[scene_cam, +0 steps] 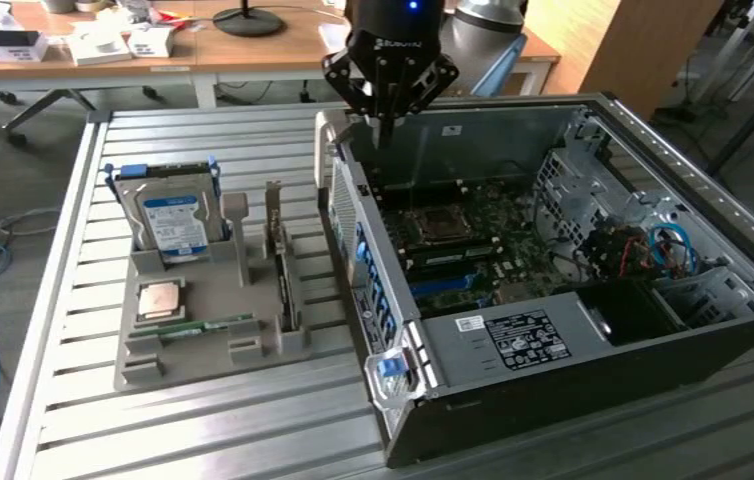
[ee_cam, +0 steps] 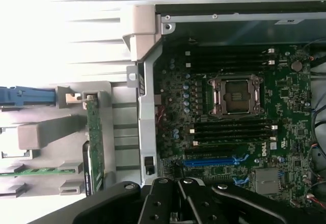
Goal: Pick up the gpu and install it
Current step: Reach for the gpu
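Observation:
The gpu (scene_cam: 280, 268) stands on edge in a slot of the grey holder (scene_cam: 250, 350), its silver bracket at the far end. Seen from above in the wrist view, the gpu (ee_cam: 94, 140) is a thin green-brown strip beside the case wall. My gripper (scene_cam: 380, 122) hangs shut and holding nothing over the far rear corner of the open computer case (scene_cam: 591, 350), to the exterior view's right of the gpu and well above it. The gripper's black linkage (ee_cam: 178, 203) shows over the motherboard (ee_cam: 285, 96), near its blue slot (ee_cam: 211, 160).
The holder also carries a blue-labelled hard drive (scene_cam: 170, 222), a processor chip (scene_cam: 162, 300) and a narrow green memory stick (scene_cam: 210, 327). All stand on a slatted metal table (scene_cam: 70, 300). A wooden desk (scene_cam: 257, 45) with boxes and a lamp base lies behind.

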`<control>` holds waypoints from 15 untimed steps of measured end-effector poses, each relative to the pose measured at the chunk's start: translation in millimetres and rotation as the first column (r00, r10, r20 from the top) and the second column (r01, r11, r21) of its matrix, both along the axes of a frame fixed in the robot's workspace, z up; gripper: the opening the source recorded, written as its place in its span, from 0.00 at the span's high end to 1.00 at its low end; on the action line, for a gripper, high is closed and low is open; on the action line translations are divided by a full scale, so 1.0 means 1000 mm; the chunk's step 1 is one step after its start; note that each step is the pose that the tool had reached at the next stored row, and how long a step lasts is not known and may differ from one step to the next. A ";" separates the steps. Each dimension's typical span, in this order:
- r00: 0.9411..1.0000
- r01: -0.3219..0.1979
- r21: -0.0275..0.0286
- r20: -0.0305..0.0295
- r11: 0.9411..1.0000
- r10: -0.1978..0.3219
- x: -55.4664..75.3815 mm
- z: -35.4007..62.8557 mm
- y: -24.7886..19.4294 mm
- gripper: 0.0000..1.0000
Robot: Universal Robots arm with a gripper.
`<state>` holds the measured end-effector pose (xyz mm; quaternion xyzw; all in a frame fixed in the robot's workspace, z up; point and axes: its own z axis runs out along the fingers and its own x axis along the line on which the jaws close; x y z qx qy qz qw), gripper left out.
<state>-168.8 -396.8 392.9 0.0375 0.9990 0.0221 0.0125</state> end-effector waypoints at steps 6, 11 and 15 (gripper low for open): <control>1.000 0.000 0.000 0.000 1.000 0.000 -0.013 -0.0001 0.0017 0.89; 1.000 0.000 0.000 0.000 1.000 0.000 -0.025 -0.0002 0.0040 0.89; 1.000 0.000 0.000 0.000 1.000 0.000 -0.035 -0.0003 0.0056 0.89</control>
